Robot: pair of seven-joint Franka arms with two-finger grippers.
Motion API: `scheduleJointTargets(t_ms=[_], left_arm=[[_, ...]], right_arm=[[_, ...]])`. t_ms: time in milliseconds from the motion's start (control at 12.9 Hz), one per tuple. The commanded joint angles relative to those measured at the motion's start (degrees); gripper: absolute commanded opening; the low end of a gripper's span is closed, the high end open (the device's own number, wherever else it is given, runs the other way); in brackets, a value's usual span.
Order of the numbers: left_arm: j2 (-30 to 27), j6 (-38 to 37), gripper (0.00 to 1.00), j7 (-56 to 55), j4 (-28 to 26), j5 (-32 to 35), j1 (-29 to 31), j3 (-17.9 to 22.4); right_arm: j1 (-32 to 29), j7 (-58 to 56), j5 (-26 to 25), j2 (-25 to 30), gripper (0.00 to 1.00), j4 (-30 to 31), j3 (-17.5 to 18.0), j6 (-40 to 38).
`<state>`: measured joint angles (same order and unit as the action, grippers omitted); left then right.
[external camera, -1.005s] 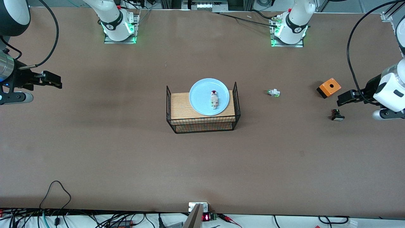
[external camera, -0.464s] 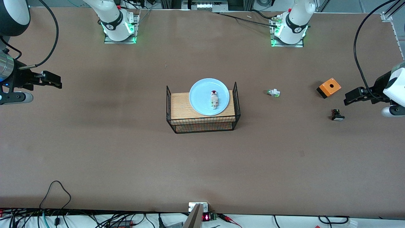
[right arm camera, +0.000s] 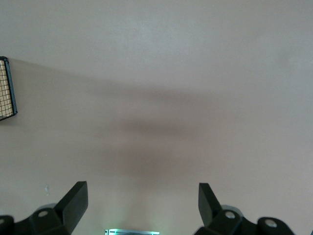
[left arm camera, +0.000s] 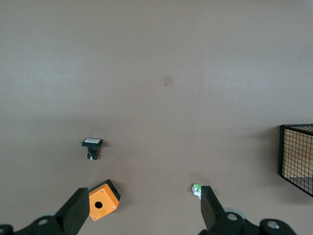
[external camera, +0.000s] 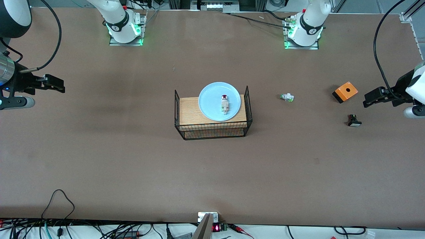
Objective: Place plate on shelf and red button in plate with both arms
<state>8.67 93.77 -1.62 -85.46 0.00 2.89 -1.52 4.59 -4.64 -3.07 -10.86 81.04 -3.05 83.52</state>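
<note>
While both arms hang out at the two ends of the table, we see the plate [external camera: 219, 101] sitting on the wooden board [external camera: 189, 111] inside the black wire basket [external camera: 212, 132], in the middle of the table. The red button [external camera: 224, 104] lies on the plate.

Our left gripper [external camera: 369, 100] is up in the air at the left arm's end of the table, close to the orange box [external camera: 345, 91] and the black button [external camera: 354, 120]. Its fingers [left arm camera: 78, 211] are spread wide and hold nothing. In the left wrist view we see the orange box, the black button, a small white piece with a green tip [left arm camera: 196, 189] and a corner of the basket.

Our right gripper [external camera: 57, 85] hangs over bare table at the right arm's end. Its fingers [right arm camera: 76, 199] are spread wide too, with nothing between them.

Since a second ago, the left gripper has pulled back toward its end of the table, away from the orange box. The right arm waits and has not moved. The plate and red button have stayed put.
</note>
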Motion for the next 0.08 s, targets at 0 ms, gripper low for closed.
scheduleJointTargets(t_ms=[0], left_arm=[[-1.5,0.0,1.0,1.6,-1.6,-0.4,0.4,0.2]], right_arm=[[-0.3,-0.3,0.0,-0.5,1.0,-1.5,0.2,-1.1]])
